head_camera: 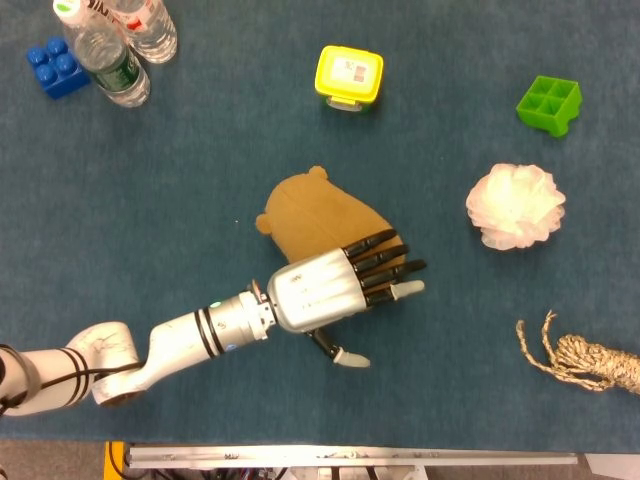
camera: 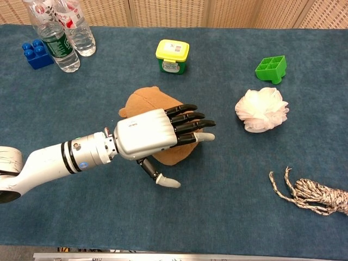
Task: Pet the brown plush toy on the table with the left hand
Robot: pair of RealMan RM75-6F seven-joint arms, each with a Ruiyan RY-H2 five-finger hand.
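The brown plush toy lies flat near the middle of the blue table. My left hand lies palm down over its near right end, fingers straight and spread, holding nothing. The dark fingers reach past the toy's right edge, and the thumb hangs off below the toy over the cloth. The hand covers the toy's near part. I cannot tell whether the palm touches the plush. My right hand is in neither view.
Two water bottles and a blue block stand at the far left. A yellow-lidded jar sits behind the toy. A green tray, a white pompom and a coil of rope lie to the right.
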